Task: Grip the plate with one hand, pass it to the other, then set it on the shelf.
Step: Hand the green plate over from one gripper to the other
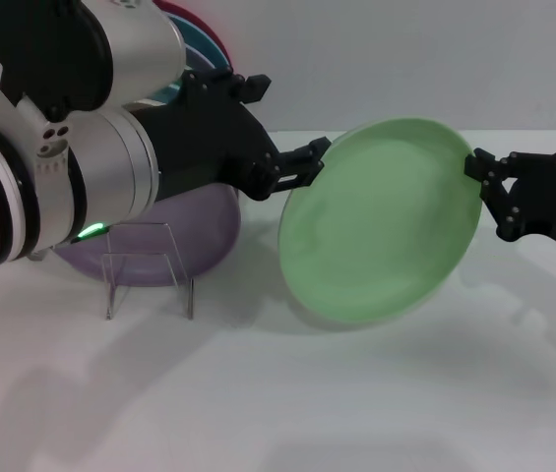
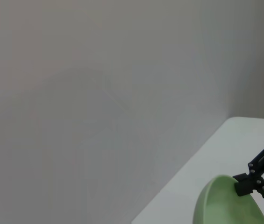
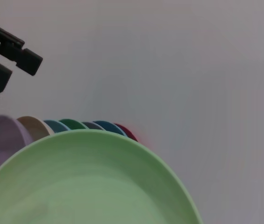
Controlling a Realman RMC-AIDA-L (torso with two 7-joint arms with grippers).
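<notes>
The small clear rack [image 1: 148, 267] stands nearest on the white table [image 1: 356, 393], holding a purple plate [image 1: 199, 231] at its front. In mid-air to its right, the pale green plate [image 1: 381, 221] hangs tilted on edge, gripped from the right side only. The left gripper [image 1: 307, 165], on a thick silver arm reaching across, has its jaws at the plate's left rim, though they are open. The right gripper [image 1: 476, 167] pinches the right rim [image 2: 225, 186]. Farther back, a row of coloured plates [image 3: 75, 125] stands in the same rack.
</notes>
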